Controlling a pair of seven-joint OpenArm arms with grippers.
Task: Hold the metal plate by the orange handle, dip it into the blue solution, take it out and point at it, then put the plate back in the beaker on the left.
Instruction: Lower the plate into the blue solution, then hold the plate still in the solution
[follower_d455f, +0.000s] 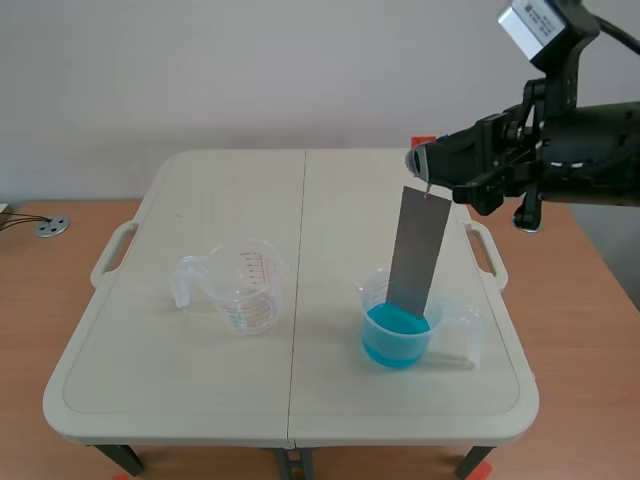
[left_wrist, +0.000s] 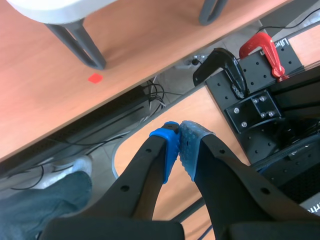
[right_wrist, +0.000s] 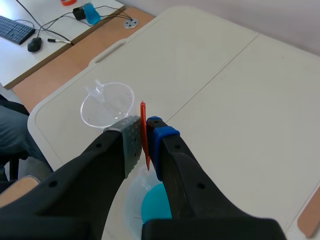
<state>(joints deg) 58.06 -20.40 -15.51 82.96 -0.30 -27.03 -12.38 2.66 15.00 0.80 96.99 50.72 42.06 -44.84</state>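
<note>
My right gripper (follower_d455f: 424, 168) is shut on the thin orange handle (right_wrist: 143, 112) of the grey metal plate (follower_d455f: 418, 255). The plate hangs nearly upright, its lower end inside the clear beaker of blue solution (follower_d455f: 400, 328) on the table's right half. In the right wrist view the handle is pinched between my pads, with the blue liquid (right_wrist: 156, 202) directly below. The empty clear beaker (follower_d455f: 245, 285) stands on the left half, also seen ahead of the right gripper (right_wrist: 145, 126) as an empty beaker (right_wrist: 107, 105). My left gripper (left_wrist: 179, 137) is shut on nothing, low beside the table and pointing at the floor.
The white folding table (follower_d455f: 200, 380) stands on a wooden desk with a round metal grommet (follower_d455f: 53, 227). Below, the left wrist view shows table legs (left_wrist: 75, 42), cables, a red clamp (left_wrist: 265, 47) and a person's trouser leg (left_wrist: 40, 200). A keyboard (right_wrist: 15, 26) lies far off.
</note>
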